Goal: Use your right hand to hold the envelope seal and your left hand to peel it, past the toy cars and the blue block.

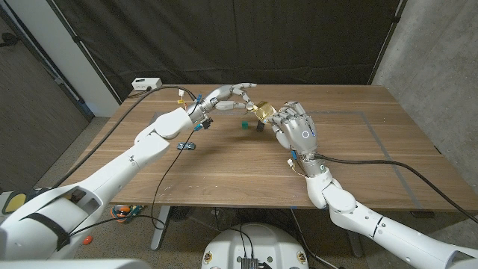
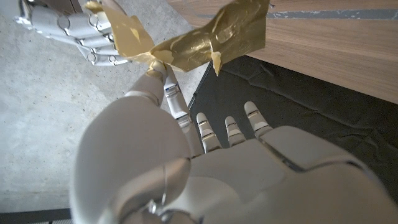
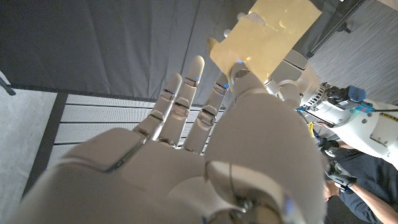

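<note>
Above the tabletop (image 1: 224, 161), the envelope (image 1: 263, 111) hangs pinched between the right hand (image 1: 297, 131) and left hand (image 1: 228, 96); peeling should go slowly, with the right hand's grip firm.

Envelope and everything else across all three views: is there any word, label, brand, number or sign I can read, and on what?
None can be read.
The gold envelope, pinched between the left hand and right hand, shows no print.
The white box at the table's far corner: any marking is too small to read.
</note>
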{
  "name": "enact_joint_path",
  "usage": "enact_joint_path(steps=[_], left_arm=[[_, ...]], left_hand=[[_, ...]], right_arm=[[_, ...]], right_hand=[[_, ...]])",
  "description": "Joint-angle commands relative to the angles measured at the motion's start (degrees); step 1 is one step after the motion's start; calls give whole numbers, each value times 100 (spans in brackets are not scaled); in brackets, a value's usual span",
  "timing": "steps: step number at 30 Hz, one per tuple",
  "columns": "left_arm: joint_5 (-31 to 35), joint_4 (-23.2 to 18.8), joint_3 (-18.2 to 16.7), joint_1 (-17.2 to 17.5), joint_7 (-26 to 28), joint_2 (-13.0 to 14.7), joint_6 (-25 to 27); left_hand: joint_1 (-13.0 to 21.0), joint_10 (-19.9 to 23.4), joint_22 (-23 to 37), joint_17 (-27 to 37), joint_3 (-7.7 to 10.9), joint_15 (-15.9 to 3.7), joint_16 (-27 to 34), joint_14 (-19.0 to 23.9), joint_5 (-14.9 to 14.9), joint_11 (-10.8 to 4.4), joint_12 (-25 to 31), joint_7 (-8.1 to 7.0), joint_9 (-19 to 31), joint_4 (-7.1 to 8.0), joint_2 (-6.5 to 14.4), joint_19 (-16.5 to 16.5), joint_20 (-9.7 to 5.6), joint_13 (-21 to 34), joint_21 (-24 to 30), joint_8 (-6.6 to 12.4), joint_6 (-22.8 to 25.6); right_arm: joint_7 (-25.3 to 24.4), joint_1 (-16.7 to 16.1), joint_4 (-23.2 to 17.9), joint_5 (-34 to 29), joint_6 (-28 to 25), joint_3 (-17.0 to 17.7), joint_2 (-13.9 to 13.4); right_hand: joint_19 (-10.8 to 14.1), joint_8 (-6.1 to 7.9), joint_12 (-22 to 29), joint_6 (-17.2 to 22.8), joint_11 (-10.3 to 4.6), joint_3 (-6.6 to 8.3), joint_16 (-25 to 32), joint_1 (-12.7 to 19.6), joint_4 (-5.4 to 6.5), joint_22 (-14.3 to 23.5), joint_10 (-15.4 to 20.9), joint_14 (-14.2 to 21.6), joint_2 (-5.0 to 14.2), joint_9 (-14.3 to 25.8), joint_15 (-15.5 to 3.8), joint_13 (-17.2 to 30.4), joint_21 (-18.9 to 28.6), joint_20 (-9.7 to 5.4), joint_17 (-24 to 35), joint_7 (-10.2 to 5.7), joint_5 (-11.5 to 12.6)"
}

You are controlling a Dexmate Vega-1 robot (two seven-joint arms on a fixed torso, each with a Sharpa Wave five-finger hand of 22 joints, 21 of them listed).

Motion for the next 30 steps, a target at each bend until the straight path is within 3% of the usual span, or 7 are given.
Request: enact_joint_path(steps=[1,9,17,19,26,30], left_arm=[[1192,-513,48,-90,353,245,-82],[1576,-825,-104,101,798,323,31],[1731,-1134,-275,272,1082,439,145],[1912,-1290,-345,337,1227,498,206],[2691,-1911,-577,561,1681,761,450],[3100,-2106,-523,525,1714,848,424]], left_hand=[[92,-81,31,33,28,-11,-22,-53,2,-30,-15,-113,54,35,134,-98,-50,19,0,6,249],[101,-68,32,39,37,-48,-24,-47,11,-21,-17,-114,104,30,144,-89,-71,23,7,20,237],[172,42,34,45,89,-71,-18,-4,45,16,14,39,188,-10,179,-67,-98,29,22,62,224],[193,94,34,45,106,-83,-16,14,59,33,29,150,222,-22,186,-55,-85,31,30,81,220],[227,194,34,36,127,-123,-16,55,71,-45,54,203,285,-55,158,-37,-93,33,43,156,307],[228,232,33,35,132,-154,-14,74,72,-68,63,191,306,-57,149,-31,-103,34,48,177,328]], right_arm=[[156,-14,-55,169,187,86,-10],[243,-12,29,142,130,79,27],[222,6,147,149,53,81,57],[230,16,170,131,16,73,63],[260,45,227,186,2,55,78],[262,67,238,195,9,41,78]], right_hand=[[-32,49,-21,66,-13,-1,-37,-24,-3,4,80,59,-1,9,-888,32,38,-387,28,-9,43],[-47,52,-47,78,-14,4,-50,-35,-4,-1,109,72,-10,5,-888,39,61,-379,41,-9,52],[-56,56,-77,93,-15,7,-67,-43,-7,-6,123,74,-23,2,-888,46,83,-384,53,-10,62],[-62,56,-87,96,-16,9,-72,-43,-8,-8,124,75,-25,0,-888,48,89,-383,57,-10,65],[-73,54,-112,98,-15,15,-83,-46,-10,-11,133,80,-31,-2,-888,55,106,-376,68,-11,73],[-82,52,-128,100,-13,18,-89,-50,-9,-14,141,86,-32,-3,-889,59,117,-371,77,-11,78]])
